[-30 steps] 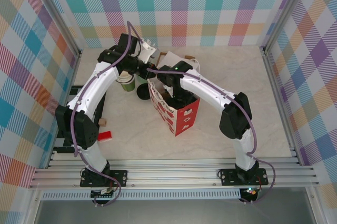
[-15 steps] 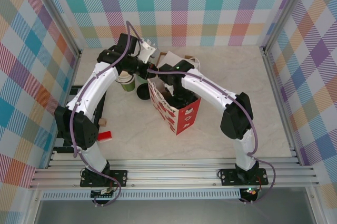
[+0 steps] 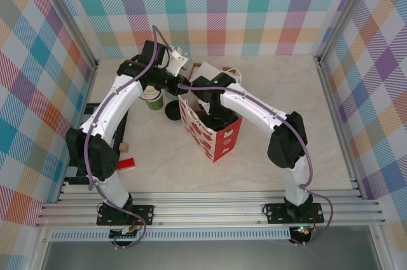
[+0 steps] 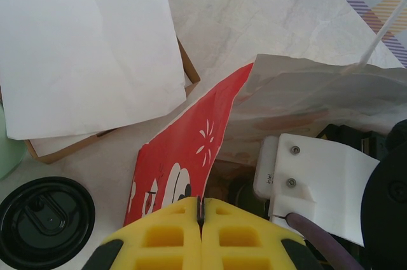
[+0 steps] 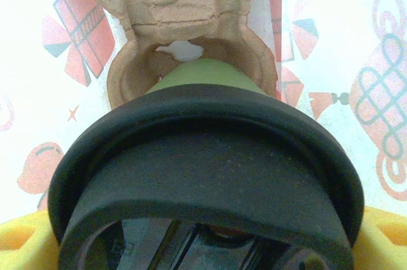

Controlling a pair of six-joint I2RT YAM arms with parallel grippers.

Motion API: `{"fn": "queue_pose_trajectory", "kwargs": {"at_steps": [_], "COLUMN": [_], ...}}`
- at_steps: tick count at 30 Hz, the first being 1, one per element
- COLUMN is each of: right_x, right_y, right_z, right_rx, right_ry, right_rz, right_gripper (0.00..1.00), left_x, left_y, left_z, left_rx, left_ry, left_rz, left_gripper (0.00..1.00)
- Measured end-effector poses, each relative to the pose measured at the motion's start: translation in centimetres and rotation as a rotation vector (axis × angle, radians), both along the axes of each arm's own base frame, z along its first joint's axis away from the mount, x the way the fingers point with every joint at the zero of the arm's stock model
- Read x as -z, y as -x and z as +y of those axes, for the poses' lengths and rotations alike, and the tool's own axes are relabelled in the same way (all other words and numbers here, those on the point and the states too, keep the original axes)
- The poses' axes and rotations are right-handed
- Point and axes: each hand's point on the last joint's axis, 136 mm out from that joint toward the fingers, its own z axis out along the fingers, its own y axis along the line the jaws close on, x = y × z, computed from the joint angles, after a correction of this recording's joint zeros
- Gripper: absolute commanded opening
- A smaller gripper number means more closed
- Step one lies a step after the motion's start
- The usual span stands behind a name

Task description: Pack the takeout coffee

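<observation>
Both our arms barely moved: left gripper (image 4: 201,209) pinches the red bag (image 4: 184,149); right gripper (image 5: 203,251) clamps the takeout coffee (image 5: 203,155) inside, over a cardboard carrier (image 5: 184,16).

In bag (image 3: 220,140), takeout coffee (image 5: 203,149) over carrier (image 5: 184,13)

The mouth of the red bag (image 3: 216,136) is tight: my right arm (image 3: 251,106) takes most of it, and my left pincer (image 4: 201,209), clamped on the rim, crowds 1 edge. Inside, the pulp carrier (image 5: 184,19) leaves 1 socket free ahead of the takeout coffee (image 5: 203,149). A loose black lid (image 4: 44,222) and a paper-covered box (image 4: 89,47) crowd the bench (image 3: 318,155) beside the bag; its right side lies bare.
</observation>
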Motion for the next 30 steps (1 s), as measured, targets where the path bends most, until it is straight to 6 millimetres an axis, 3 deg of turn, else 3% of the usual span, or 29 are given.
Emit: {"fn": "queue_pose_trajectory", "kwargs": {"at_steps": [30], "right_x": [0.16], "right_y": [-0.16], "right_z": [0.35], "right_rx": [-0.003], "right_ry": [-0.028], "right_rz": [-0.016], "right_gripper": [0.42], "left_x": [-0.13], "left_y": [0.19], "left_z": [-0.23], "left_rx": [0.012], "left_ry": [0.014], "left_rz": [0.005], "left_gripper": [0.0]}}
